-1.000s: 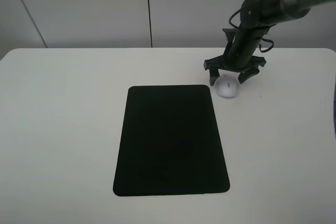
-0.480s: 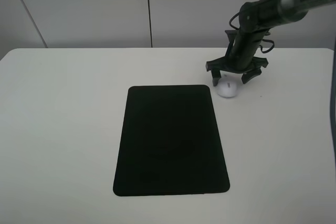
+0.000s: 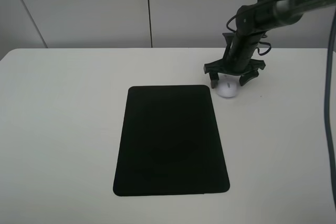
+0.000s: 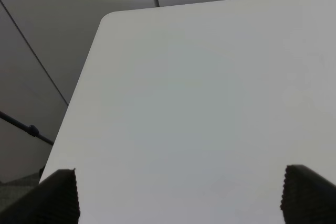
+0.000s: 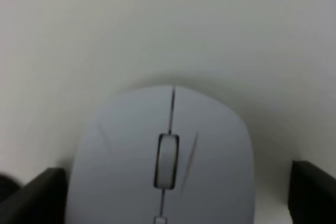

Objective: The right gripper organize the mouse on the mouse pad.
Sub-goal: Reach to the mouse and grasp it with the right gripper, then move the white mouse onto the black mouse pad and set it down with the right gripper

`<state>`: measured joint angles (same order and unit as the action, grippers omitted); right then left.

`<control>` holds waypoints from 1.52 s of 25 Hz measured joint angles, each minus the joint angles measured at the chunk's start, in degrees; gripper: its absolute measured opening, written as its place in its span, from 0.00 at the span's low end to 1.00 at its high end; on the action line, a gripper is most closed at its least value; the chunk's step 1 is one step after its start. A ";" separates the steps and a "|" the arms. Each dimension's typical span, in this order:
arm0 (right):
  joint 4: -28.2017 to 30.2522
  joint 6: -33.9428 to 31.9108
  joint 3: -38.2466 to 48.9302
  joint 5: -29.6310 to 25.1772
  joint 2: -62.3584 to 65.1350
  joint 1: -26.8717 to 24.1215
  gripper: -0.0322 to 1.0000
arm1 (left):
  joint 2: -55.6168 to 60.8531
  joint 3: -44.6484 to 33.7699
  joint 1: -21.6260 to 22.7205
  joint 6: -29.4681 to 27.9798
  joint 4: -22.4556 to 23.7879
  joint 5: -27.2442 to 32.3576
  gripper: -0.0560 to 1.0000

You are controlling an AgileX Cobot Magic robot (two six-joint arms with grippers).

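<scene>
- R gripper (image 3: 229,80): upper right of ext. high frame, pointed down at the white table (image 3: 63,129), jaws spread wide, gripping nothing.
- Straddles the mouse (image 3: 228,89) (small, white, wireless), one black finger each side of its far end, tips low near the tabletop.
- Mouse: flat on bare table, upper right of centre, just beside the top-right corner of the mouse pad (image 3: 171,140). Narrow strip of table between the two, so not on the pad.
- Mouse pad: black, matte, rect. w/ rounded corners, long side running top to bottom. Sits mid-frame, reaching toward the lower edge.
- R wrist view: mostly filled by the mouse, close and blurred. Scroll wheel (image 5: 167,161) on its midline, thin seam running lengthwise through it.
- Same view: dark fingertips (image 5: 37,195) flank the mouse. One tip right against the mouse's edge, contact unclear. Other tip apart, w/ a gap of table between.
- R arm (image 3: 273,10): dark grey-black, reaches in from the top-right corner of ext. frame.
- L gripper (image 4: 184,198): seen in L wrist view only. Two ridged dark tips well apart, jaws wide, only plain table between. Looks onto a rounded table corner.
- Backdrop: grey wall (image 3: 79,9) panels w/ a vertical seam, top of ext. frame.
</scene>
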<state>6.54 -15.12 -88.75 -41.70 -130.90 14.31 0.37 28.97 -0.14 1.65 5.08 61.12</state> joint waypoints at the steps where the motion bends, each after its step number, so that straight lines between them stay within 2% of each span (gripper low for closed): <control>1: 0.00 0.00 0.00 0.00 0.00 0.00 0.79 | 0.00 0.00 0.00 0.00 0.00 0.00 0.80; 3: 0.05 -0.14 0.00 -0.10 0.00 0.00 0.69 | 0.00 0.00 0.00 0.00 0.00 0.00 0.80; 4: 0.05 -0.14 0.00 -0.10 0.00 0.00 0.69 | 0.00 0.00 0.00 0.00 0.00 0.00 0.80; 5: -0.03 -0.19 0.00 -0.25 0.00 0.00 0.62 | 0.00 0.00 0.00 0.00 0.00 0.00 0.80; 31: 0.32 -0.37 -0.13 -0.66 0.28 0.00 0.62 | 0.00 0.00 0.00 0.00 0.00 0.00 0.80; 38: 1.28 -1.39 0.03 -5.12 5.01 0.74 0.62 | 0.00 0.00 0.00 0.00 0.00 0.00 0.80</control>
<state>7.83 -16.52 -88.73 -46.82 -125.89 15.05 0.37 28.97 -0.14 1.65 5.08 61.12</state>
